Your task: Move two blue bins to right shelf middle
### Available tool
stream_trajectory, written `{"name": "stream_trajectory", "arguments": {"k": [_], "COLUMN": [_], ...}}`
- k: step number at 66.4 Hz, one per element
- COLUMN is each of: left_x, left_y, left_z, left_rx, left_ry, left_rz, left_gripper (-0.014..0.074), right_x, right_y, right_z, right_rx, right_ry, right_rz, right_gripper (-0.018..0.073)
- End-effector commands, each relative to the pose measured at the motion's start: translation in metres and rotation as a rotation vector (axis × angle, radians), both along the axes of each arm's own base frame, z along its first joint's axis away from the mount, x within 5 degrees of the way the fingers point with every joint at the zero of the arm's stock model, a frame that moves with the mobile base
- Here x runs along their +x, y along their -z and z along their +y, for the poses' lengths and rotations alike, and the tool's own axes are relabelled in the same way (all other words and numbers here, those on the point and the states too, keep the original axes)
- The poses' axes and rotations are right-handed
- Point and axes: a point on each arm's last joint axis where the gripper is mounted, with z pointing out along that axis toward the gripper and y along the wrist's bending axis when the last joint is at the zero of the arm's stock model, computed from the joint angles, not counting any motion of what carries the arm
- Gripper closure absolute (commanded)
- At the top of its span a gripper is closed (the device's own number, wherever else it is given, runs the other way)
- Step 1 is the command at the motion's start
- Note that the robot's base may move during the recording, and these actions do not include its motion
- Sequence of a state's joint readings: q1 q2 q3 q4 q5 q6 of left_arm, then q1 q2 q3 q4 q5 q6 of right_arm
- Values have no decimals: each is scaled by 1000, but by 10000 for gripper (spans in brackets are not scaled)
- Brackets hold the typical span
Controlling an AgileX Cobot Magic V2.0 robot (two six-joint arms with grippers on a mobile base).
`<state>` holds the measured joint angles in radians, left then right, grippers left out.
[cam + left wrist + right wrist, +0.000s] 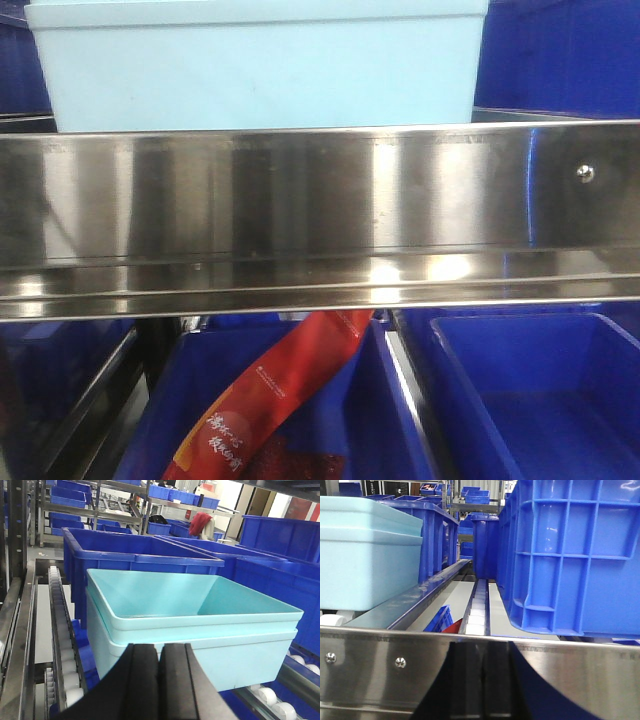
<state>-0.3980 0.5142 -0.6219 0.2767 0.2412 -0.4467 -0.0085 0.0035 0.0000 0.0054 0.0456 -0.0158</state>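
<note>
Two pale blue bins (200, 630) sit nested one inside the other on the roller shelf, both empty. My left gripper (160, 650) is shut with nothing in it, its tips just short of the lower bin's near wall. The front view shows the same stack (260, 65) above the steel shelf rail (320, 215). In the right wrist view the stack (365, 560) stands at the left. My right gripper (482, 647) is shut and empty, low in front of the steel rail (370, 660).
Dark blue crates (135, 555) stand behind and beside the stack. A large blue crate (575, 555) fills the right of the shelf, with a roller strip (477, 605) between. Below the rail, a bin holds a red packet (270, 400); another blue bin (540, 390) is at its right.
</note>
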Motion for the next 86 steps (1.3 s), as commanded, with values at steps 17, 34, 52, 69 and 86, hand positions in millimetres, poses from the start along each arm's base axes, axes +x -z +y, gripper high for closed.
{"name": "stream_trajectory", "arguments": {"k": [17,34,52,69,86], "left_x": [-1,-1,-7,-27,-46], "left_y": [-2,-2,20,77,128], "left_z": [0,0,10,29,37], "left_rx": [-2,-2,72,155,182], "left_ry": [9,9,-65,-234,-357], "left_rz": [-27,-27,1,-56,-159], "left_gripper": [707,707,707,707,707], "right_x": [0,0,0,0,0], "right_y": [-3,-3,-3,-3,-3], "right_z": [0,0,0,0,0], "right_rx": [-5,-5,-5,-5,-5], "right_ry": [7,7,7,7,7], "right_rz": [-30,-30,-30,-30,-30], "right_gripper": [725,725,725,725,725]}}
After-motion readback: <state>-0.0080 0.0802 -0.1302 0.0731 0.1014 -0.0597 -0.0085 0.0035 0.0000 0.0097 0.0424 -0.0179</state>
